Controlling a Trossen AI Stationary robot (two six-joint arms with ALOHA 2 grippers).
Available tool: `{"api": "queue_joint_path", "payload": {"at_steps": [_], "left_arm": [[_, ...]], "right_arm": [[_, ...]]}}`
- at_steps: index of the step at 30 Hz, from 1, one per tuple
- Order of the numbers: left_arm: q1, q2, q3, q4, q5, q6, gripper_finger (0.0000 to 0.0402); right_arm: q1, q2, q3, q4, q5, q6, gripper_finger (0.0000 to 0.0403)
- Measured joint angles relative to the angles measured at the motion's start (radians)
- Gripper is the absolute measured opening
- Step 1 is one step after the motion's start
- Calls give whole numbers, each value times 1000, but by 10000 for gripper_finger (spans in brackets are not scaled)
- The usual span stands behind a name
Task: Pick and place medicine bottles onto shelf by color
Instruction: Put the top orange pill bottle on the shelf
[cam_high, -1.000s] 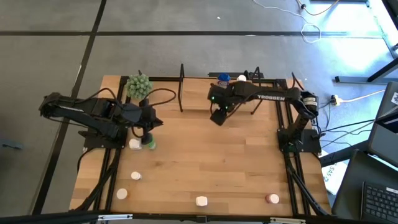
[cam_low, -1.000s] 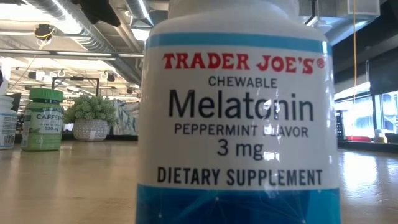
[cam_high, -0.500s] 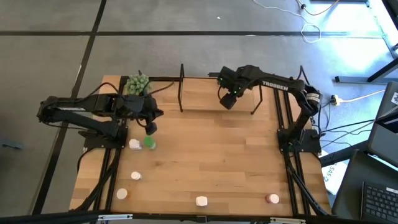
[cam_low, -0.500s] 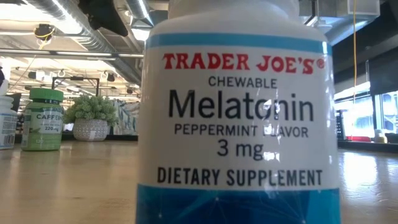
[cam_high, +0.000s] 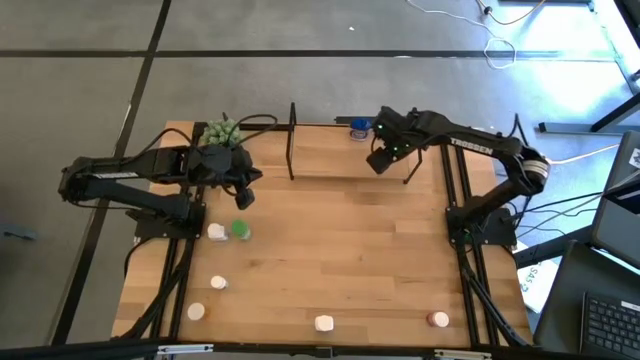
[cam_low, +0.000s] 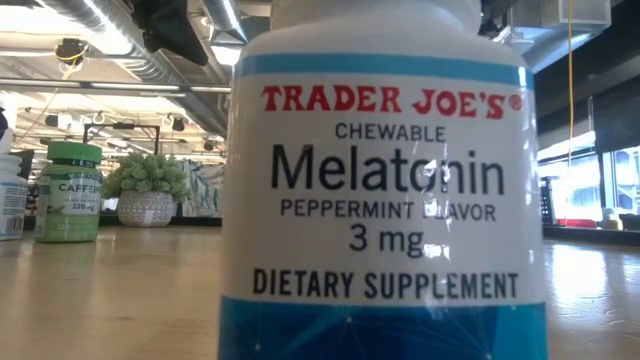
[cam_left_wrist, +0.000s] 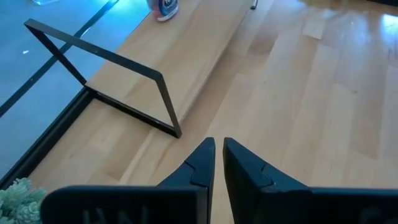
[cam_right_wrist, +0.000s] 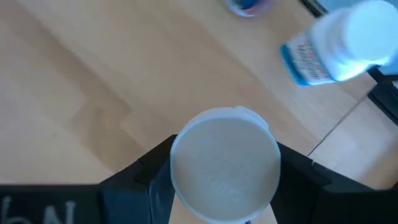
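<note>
My right gripper (cam_high: 380, 162) hangs over the right part of the shelf (cam_high: 330, 160), shut on a bottle whose white cap (cam_right_wrist: 224, 165) hides its body. On the shelf's far edge stand a blue bottle (cam_high: 358, 127) and, in the right wrist view, a white bottle with a blue label (cam_right_wrist: 339, 50). My left gripper (cam_high: 240, 203) is shut and holds nothing. It hovers just beyond a green bottle (cam_high: 240, 229) and a white bottle (cam_high: 216, 232), both standing on the table. My right gripper pinches the bottle between its two fingers (cam_right_wrist: 149, 180), one on either side just under the cap. The fingers come from above, pointing steeply down. The bottle stands upright in the hold, cap up; the cap hides its body and base.
More bottles stand near the table's front: two at the left (cam_high: 218, 283) (cam_high: 196, 311), one in the middle (cam_high: 323, 323), one at the right (cam_high: 438, 320). A green plant ball (cam_high: 222, 133) sits at the far left. The shelf's black end frame (cam_left_wrist: 124, 93) stands upright.
My right gripper has carried its bottle toward the table's far and right edges, from in front of the shelf to over its right part. My left gripper has swung toward the far edge, away from the green bottle, which has stayed in place.
</note>
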Motion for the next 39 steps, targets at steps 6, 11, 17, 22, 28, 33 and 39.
{"api": "queue_joint_path", "payload": {"at_steps": [6, 11, 17, 22, 28, 33, 39], "left_arm": [[0, 0, 0, 0, 0, 0, 28], [0, 0, 0, 0, 0, 0, 27], [0, 0, 0, 0, 0, 0, 27], [0, 0, 0, 0, 0, 0, 28], [0, 0, 0, 0, 0, 0, 28], [0, 0, 0, 1, 0, 0, 27], [0, 0, 0, 1, 0, -1, 27]], "right_arm": [[-39, -2, -68, 71, 1, 88, 200], [-58, -1, -80, 131, 42, 104, 200], [-73, -1, -69, 140, 52, 48, 200], [-71, -1, -14, 131, 43, -59, 200], [-72, 0, 2, 121, -14, -208, 200], [-71, 20, 2, 127, -47, -288, 200], [-71, 74, 2, 118, -59, -352, 200]]}}
